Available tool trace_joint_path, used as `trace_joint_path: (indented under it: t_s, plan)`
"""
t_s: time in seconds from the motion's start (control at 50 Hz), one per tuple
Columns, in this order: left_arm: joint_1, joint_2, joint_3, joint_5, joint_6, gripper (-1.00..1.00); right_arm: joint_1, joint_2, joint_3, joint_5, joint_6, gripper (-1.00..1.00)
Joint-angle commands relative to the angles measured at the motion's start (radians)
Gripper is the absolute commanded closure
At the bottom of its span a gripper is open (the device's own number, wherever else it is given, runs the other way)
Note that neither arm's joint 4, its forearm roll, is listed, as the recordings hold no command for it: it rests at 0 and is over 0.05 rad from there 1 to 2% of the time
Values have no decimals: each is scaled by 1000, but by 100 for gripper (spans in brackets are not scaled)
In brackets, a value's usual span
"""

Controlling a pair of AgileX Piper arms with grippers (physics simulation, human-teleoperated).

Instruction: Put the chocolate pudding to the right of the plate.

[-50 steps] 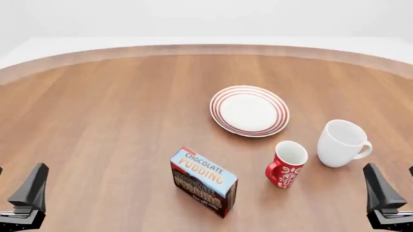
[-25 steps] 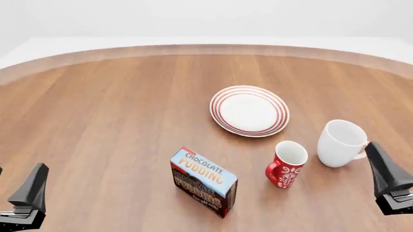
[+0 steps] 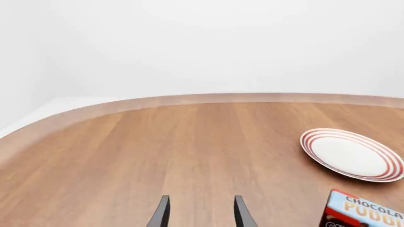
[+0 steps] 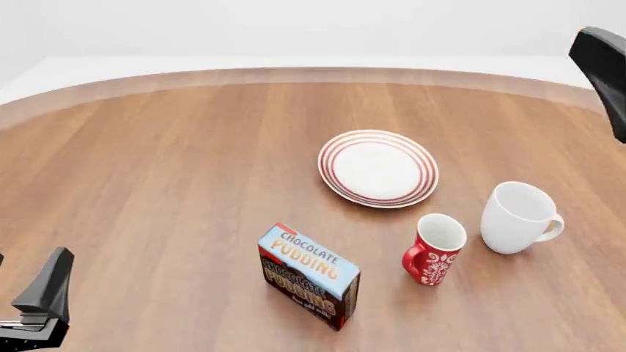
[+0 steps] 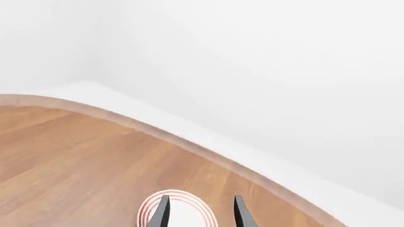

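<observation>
The chocolate pudding [image 4: 308, 275] is a small carton with a light-blue lettered top and dark brown sides, standing near the table's front middle. It also shows at the edge of the left wrist view [image 3: 366, 213]. The plate [image 4: 377, 168] is white with red rings and lies behind and right of the carton, apart from it. It also shows in the left wrist view [image 3: 351, 154], and part of its rim shows in the right wrist view [image 5: 151, 205]. My left gripper [image 4: 44, 297] is low at the front left, open and empty [image 3: 202, 215]. My right gripper [image 4: 602, 70] is raised high at the far right, open and empty [image 5: 200, 215].
A red patterned mug [image 4: 433, 249] stands right of the carton, in front of the plate. A larger white mug [image 4: 518, 218] stands just right of it. The table's curved far edge [image 4: 313, 73] runs behind the plate.
My right gripper has risen from the front right corner, past the white mug, to high at the far right. The left gripper, carton, plate and mugs have not moved.
</observation>
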Motion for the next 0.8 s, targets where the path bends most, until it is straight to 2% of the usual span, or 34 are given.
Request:
trace_joint_path:
  t_s: [0.02, 0.06, 0.16, 0.18, 0.2, 0.24, 0.34, 0.36, 0.54, 0.68, 0.8]
  plan:
    - [0, 0, 0, 0, 0, -100, 127, 166, -298, 114, -5, -100]
    - [0, 0, 0, 0, 0, -100, 141, 187, -326, 128, -4, -100]
    - [0, 0, 0, 0, 0, -100, 233, 286, -416, 178, -75, -100]
    - [0, 0, 0, 0, 0, -100, 233, 286, -416, 179, -75, -100]
    - [0, 0, 0, 0, 0, -100, 272, 310, -448, 195, -60, -100]
    - [0, 0, 0, 0, 0, -100, 274, 329, -461, 205, -74, -100]
    - [0, 0, 0, 0, 0, -100, 314, 376, -499, 236, -62, -100]
    - [0, 0, 0, 0, 0, -100, 352, 500, -525, 279, -37, -100]
    - [0, 0, 0, 0, 0, -100, 371, 502, -533, 312, -20, -100]
    - [0, 0, 0, 0, 0, -100, 396, 522, -505, 283, 8, -100]
    - [0, 0, 0, 0, 0, -100, 404, 538, -423, 218, 45, -100]
